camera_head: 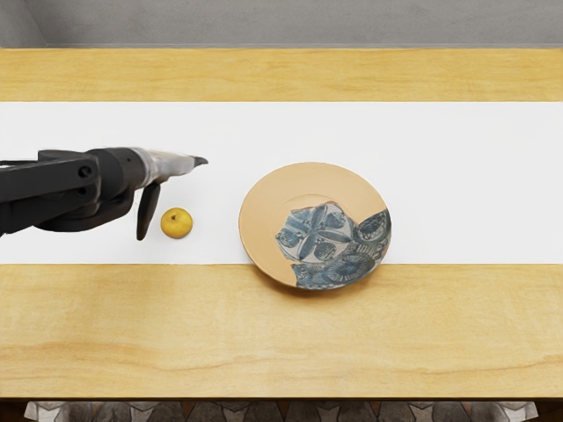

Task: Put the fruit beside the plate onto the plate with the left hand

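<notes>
A small yellow fruit (176, 222) lies on the white table runner, a short way left of the plate. The plate (273, 207) is tan with a blue and grey pattern over its lower right part. My left hand (163, 180) reaches in from the left edge, just left of and above the fruit. Its fingers are stretched out to the right and its thumb (146, 215) hangs down beside the fruit, a small gap apart. The hand is open and holds nothing.
A white runner (457, 176) crosses the wooden table (281, 334) from left to right. Bare wood shows in front of and behind it.
</notes>
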{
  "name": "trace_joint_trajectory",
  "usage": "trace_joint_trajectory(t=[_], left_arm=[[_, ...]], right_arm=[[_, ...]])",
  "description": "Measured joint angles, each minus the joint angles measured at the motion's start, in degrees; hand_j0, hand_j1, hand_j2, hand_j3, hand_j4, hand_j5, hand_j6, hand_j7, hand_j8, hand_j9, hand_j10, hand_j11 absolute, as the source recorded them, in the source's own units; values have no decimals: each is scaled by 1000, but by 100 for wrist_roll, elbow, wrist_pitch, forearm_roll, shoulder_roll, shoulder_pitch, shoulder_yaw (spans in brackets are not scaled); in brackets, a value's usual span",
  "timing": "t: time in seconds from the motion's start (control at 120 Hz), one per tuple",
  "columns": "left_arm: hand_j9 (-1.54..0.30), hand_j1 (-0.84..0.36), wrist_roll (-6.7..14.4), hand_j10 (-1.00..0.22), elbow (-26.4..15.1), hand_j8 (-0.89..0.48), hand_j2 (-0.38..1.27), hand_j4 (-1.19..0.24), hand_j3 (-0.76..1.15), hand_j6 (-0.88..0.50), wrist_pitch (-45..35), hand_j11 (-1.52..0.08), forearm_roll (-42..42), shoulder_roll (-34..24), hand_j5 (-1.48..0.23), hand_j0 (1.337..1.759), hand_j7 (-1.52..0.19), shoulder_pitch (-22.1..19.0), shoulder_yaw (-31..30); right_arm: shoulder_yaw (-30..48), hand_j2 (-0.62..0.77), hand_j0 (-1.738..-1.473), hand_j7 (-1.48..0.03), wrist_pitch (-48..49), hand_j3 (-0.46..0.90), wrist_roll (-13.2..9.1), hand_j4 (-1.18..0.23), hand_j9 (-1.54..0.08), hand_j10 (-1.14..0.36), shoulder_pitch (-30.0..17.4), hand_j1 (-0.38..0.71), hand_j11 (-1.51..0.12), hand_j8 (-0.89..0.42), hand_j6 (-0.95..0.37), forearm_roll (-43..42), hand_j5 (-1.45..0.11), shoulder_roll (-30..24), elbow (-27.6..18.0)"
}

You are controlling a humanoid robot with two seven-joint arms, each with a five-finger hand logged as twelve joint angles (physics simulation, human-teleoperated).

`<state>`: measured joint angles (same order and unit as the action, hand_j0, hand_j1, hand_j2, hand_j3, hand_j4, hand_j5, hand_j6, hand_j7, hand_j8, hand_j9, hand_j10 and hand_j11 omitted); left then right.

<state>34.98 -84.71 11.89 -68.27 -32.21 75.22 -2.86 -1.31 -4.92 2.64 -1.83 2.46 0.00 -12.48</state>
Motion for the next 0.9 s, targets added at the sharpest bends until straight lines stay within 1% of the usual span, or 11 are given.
trace_joint_trajectory(t=[0.175,0.467,0.7,0.9], left_arm=[[0,349,1,-3,-34,-4,1,-3,0,-4,-59,0,-20,81,-1,1658,0,-244,-3],[-4,346,1,-5,-18,-7,2,-6,0,-7,-260,-4,-157,284,-4,1658,-4,-315,-4],[-69,287,1,-55,45,-57,12,-56,0,-57,-322,-69,-213,351,-69,1658,-69,-376,-10],[-175,189,1,-137,114,-138,29,-137,0,-138,-318,-174,-232,347,-175,1658,-175,-468,-12]], right_arm=[[-6,-5,-1658,-31,0,0,0,-24,-31,-24,-23,-320,-31,-24,-24,0,-31,0,5],[-9,-5,-1658,-31,0,0,0,-24,-31,-24,-30,-320,-31,-24,-24,0,-31,0,12],[-9,-5,-1658,-31,0,0,0,-24,-31,-24,-12,-320,-31,-24,-24,0,-31,0,17],[-9,-5,-1658,-31,0,0,0,-24,-31,-24,-3,-320,-31,-24,-24,0,-31,0,17]])
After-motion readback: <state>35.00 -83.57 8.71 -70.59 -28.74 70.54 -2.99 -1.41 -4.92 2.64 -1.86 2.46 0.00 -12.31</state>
